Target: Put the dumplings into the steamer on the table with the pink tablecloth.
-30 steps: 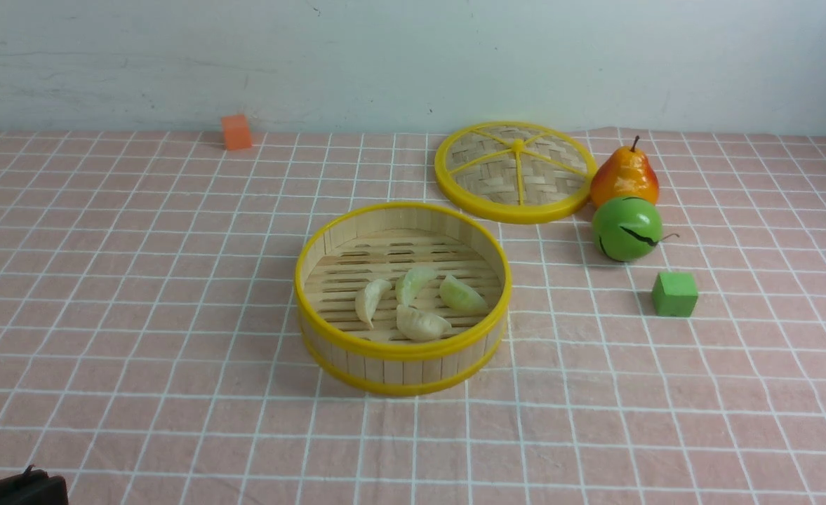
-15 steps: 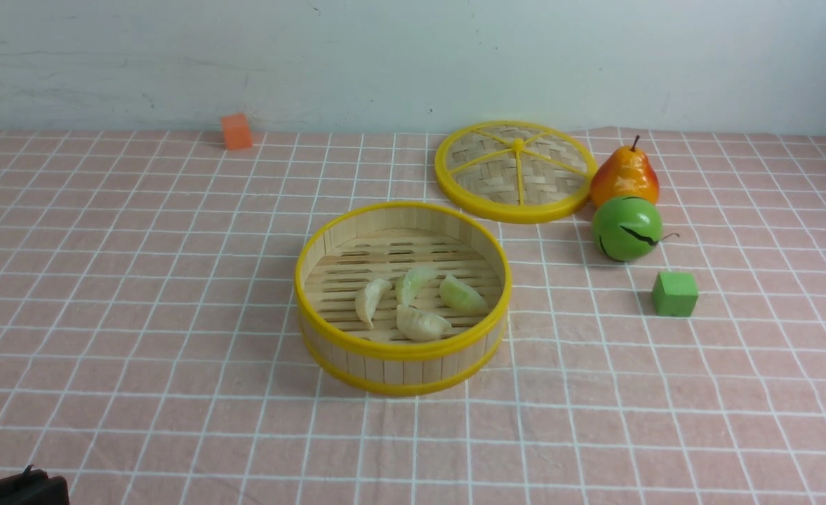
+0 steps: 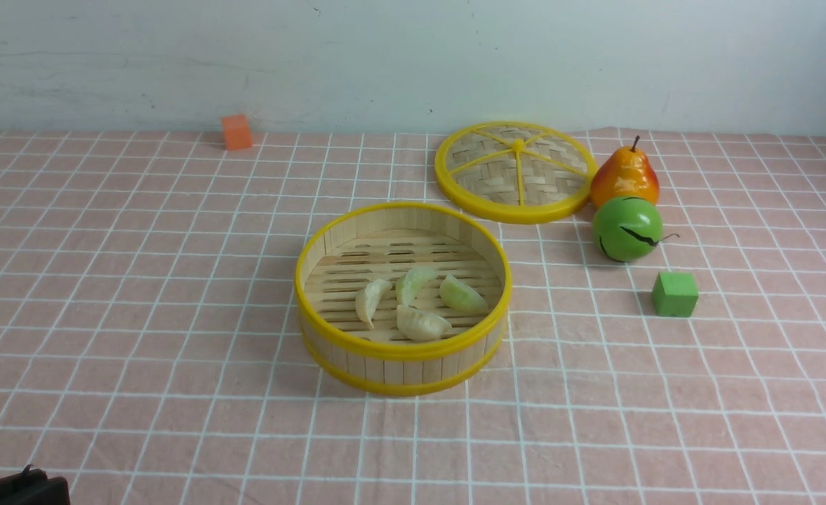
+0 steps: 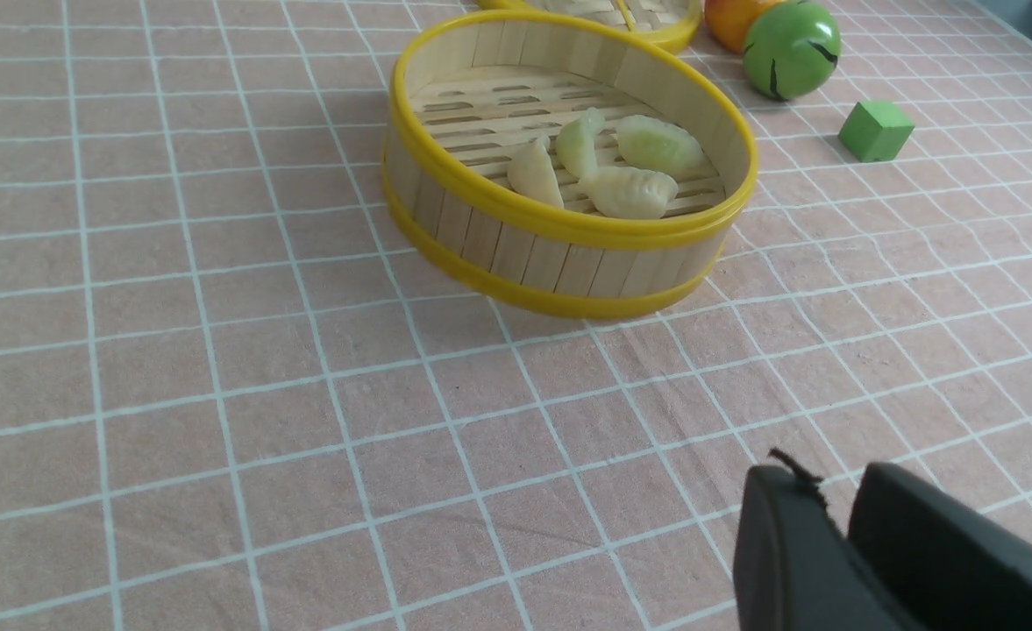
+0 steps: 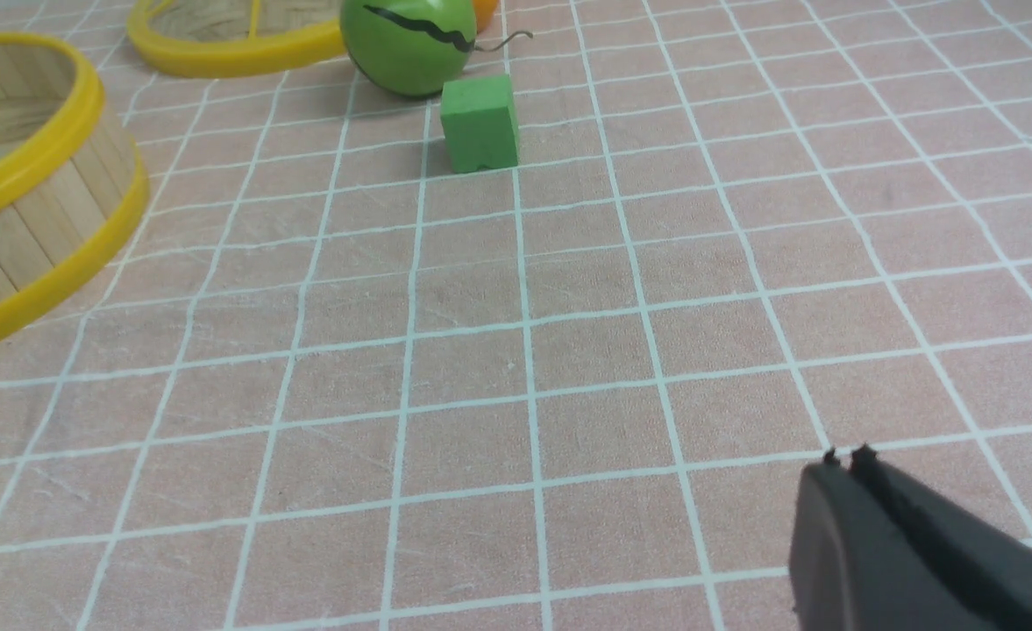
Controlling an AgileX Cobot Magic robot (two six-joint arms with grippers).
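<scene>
The dumplings (image 3: 418,300) all lie unmoved in the steamer (image 3: 402,351); left tool (image 4: 840,526) slightly parted, right tool (image 5: 844,464) closed, both empty: task looks complete.

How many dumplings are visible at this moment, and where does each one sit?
4, all inside the steamer on its slatted floor: one at left, one in the middle toward the back, one at right, one nearest the front wall. None lie on the tablecloth; none appear hidden.

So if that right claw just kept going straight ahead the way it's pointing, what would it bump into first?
Probably the green cube, with the green ball-shaped toy fruit right behind it. Only bare pink tablecloth lies before the right claw, though depth is uncertain.
</scene>
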